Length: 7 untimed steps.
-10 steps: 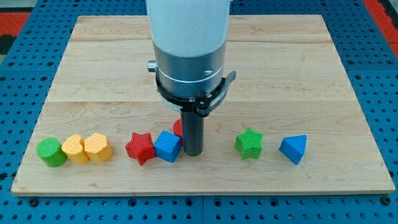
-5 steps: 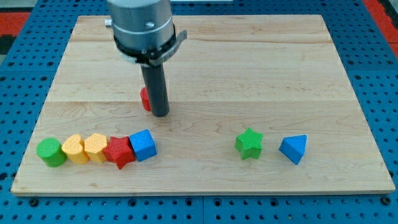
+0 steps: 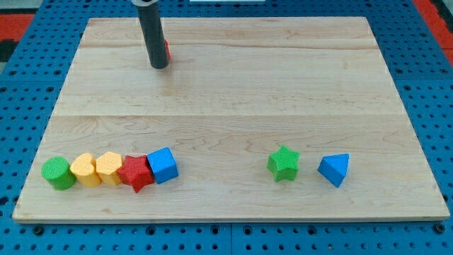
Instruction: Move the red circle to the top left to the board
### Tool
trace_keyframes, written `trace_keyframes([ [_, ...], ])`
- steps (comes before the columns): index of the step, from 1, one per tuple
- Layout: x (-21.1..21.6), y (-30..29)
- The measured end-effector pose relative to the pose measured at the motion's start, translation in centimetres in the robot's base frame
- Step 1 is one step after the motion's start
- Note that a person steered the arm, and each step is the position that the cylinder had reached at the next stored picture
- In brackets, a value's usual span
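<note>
No claw here, just a rod, so nothing to clench. The tip (image 3: 158, 66) sat up top-left on the desk (image 3: 283, 92). The red circle (image 3: 166, 49) was tucked just behind-right of it, since it can only shove.

The rod stands near the view's top left of the wooden board (image 3: 283, 85). My tip (image 3: 158, 66) rests on the board surface. The red circle (image 3: 166, 50) is almost fully hidden behind the rod; only a sliver shows at the rod's right edge, touching it. Along the view's bottom left, five blocks sit in a touching row: green cylinder (image 3: 57, 173), yellow block (image 3: 85, 169), second yellow block (image 3: 110, 168), red star (image 3: 136, 173), blue cube (image 3: 163, 165). Toward the bottom right, well apart from the row, sit a green star (image 3: 284, 163) and, near it, a blue triangle (image 3: 334, 169).
</note>
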<state>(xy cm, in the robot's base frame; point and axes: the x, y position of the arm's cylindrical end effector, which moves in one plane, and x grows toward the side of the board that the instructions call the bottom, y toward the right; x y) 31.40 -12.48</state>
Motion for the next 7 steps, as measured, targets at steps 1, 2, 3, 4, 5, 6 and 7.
trace_keyframes([
  [1,-2.7,0.7],
  [2,-5.5,3.6],
  [3,-6.8,2.0],
  [4,-6.9,-3.5],
  [5,-7.1,-3.9],
  [6,-6.2,-2.5],
  [7,-5.2,-3.3],
])
